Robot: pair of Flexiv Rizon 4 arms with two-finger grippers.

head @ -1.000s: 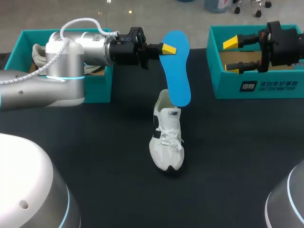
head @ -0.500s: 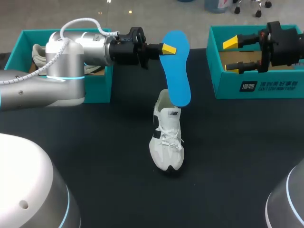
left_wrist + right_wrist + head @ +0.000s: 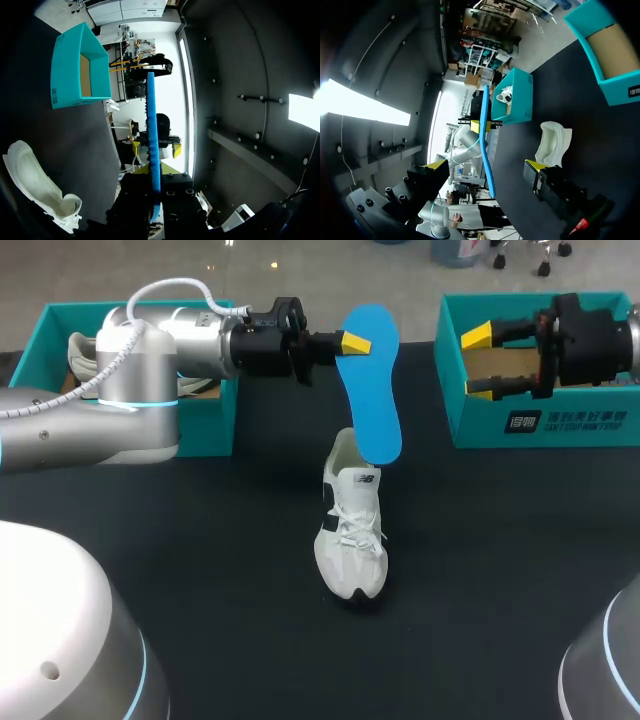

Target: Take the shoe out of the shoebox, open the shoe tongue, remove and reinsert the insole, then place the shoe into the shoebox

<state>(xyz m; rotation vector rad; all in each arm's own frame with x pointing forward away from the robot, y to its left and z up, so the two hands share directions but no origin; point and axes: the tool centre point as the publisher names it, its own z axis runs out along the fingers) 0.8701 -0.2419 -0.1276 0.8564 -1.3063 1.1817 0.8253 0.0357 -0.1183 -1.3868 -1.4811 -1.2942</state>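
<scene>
A blue insole (image 3: 372, 385) is held flat in the air over the heel of the white shoe (image 3: 352, 530), its near end well above the shoe's opening. My left gripper (image 3: 352, 342) is shut on the insole's left edge. In the left wrist view the insole (image 3: 152, 125) (image 3: 154, 150) shows edge-on, running out from that gripper, with the shoe (image 3: 35, 185) below on the black table. My right gripper (image 3: 480, 362) stands open and empty over the right teal shoebox (image 3: 540, 420). Its wide-apart tips (image 3: 487, 165) face the insole (image 3: 487, 145) and the shoe (image 3: 555, 142).
A second teal box (image 3: 210, 430) sits at the back left behind my left arm, with another pale shoe (image 3: 85, 352) inside it. The right box's inside shows bare brown cardboard (image 3: 615, 42). The black tabletop (image 3: 480, 570) surrounds the shoe.
My right gripper has shifted slightly to the left, toward the table's middle. The left arm, the insole and the shoe have stayed put.
</scene>
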